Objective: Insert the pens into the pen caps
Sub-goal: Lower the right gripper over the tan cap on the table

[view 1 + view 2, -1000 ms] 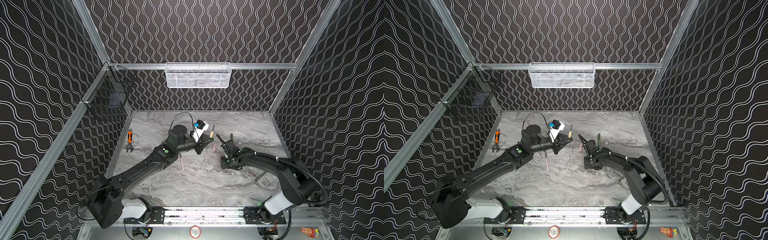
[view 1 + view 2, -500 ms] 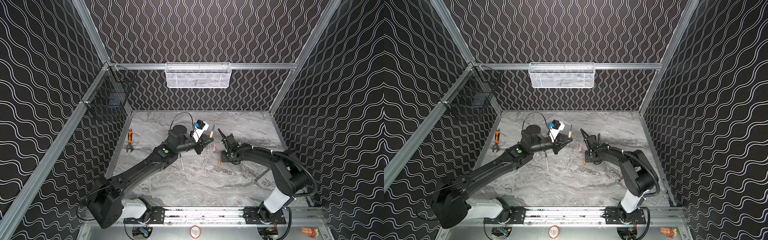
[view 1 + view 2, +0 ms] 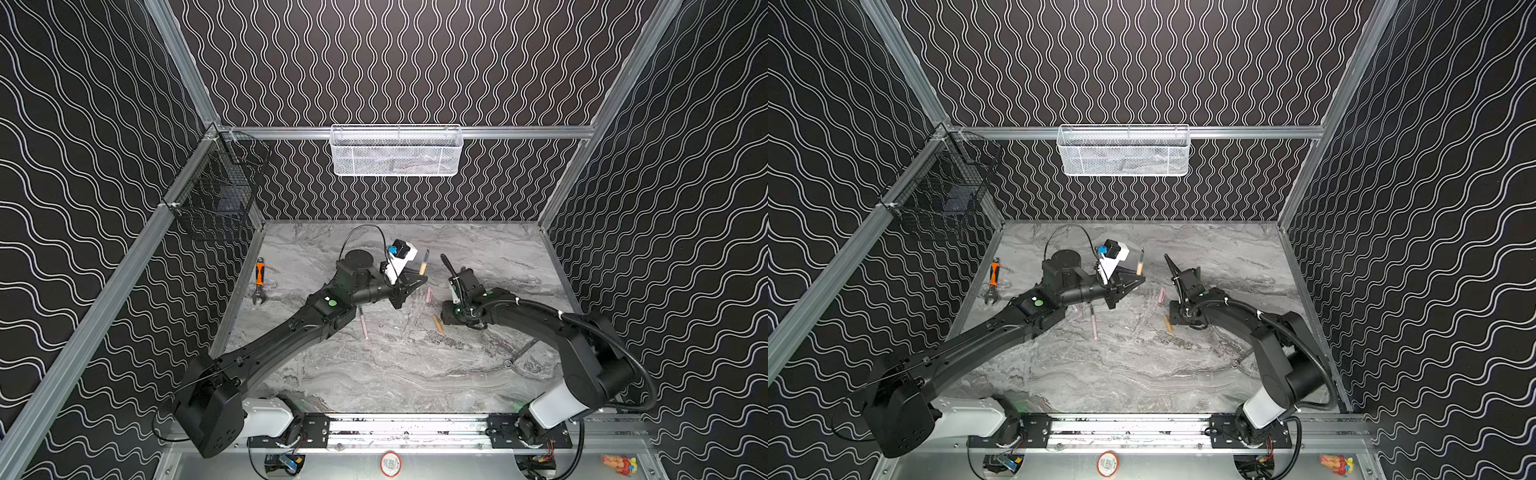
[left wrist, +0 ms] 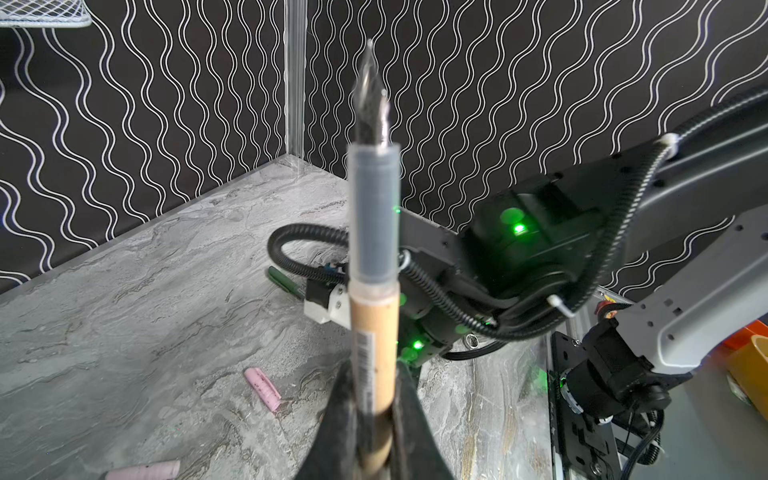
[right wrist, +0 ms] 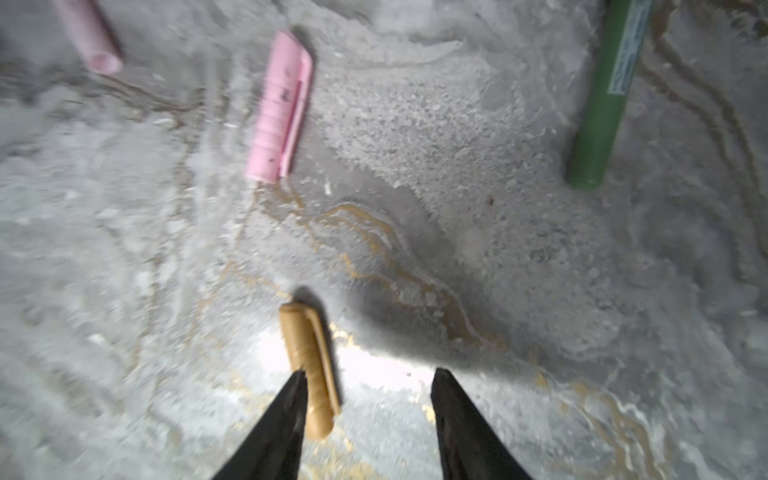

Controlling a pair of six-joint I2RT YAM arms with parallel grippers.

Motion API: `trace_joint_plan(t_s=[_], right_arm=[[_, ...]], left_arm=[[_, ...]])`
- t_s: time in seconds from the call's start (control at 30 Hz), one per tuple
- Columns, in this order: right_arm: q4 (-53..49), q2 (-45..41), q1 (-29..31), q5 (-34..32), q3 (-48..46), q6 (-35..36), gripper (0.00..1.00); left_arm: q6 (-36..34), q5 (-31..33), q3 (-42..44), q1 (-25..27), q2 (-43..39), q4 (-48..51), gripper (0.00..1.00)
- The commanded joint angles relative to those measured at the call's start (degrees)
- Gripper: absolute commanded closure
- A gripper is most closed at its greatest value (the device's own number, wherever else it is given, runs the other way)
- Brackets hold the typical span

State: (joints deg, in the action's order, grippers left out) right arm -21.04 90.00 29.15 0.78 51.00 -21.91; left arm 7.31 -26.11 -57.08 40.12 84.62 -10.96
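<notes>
Gold-tan pen (image 4: 374,332) first: we see it clamped at its lower barrel by the left tool (image 4: 374,390), whose jaws are pressed together on it. It is held clear of the bench (image 3: 415,374), roughly upright, with the grey grip section and dark nib pointing up and uncapped. In both top views this pen (image 3: 423,266) (image 3: 1139,266) sits beyond the gold-tan cap (image 3: 437,323) (image 3: 1168,323), toward the back wall. We take that cap as our mark. It lies flat on the bench under the right tool (image 5: 370,374), whose jaws stand apart. One finger (image 5: 282,415) overlaps the cap's (image 5: 309,365) side, and the cap's near end lies in the gap just beside it, not pinched. A pink cap (image 3: 428,294) (image 5: 278,108) lies near the gold-tan cap, between it and the held pen. A pink pen (image 3: 364,326) (image 3: 1094,326) lies on the bench to the left of the gold-tan cap in both top views, apart from it. The green pen (image 5: 602,95) (image 4: 284,280) lies flat farther out from the cap. A second pink tube (image 5: 89,35) is cut by the frame edge; we cannot tell whether it is pen or cap. An orange-handled wrench (image 3: 259,280) lies well apart from the cap.
</notes>
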Motion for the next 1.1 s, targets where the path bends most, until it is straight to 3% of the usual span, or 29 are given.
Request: trace_joint_plan(t_s=[0.0,0.23,0.83,1.07], right_arm=[[0.2,-1.0,0.0,6.0,-1.1,-1.4,0.53],[0.1,0.8,0.3,4.2,-1.2,-0.1,0.64],[-0.4,5.9,1.5,2.1,1.7,1.2,0.65],[-2.5,2.6,1.6,2.7,2.9,2.3,0.64]], left_arm=[[0.1,-0.2,-0.5,-0.1,0.0,-1.6,0.96],[0.5,-0.5,-0.2,-0.1,0.2,-2.5,0.96],[0.5,-1.2,-0.5,-0.1,0.5,-2.1,0.96],[0.3,-1.5,-0.9,0.0,0.6,-1.7,0.96]])
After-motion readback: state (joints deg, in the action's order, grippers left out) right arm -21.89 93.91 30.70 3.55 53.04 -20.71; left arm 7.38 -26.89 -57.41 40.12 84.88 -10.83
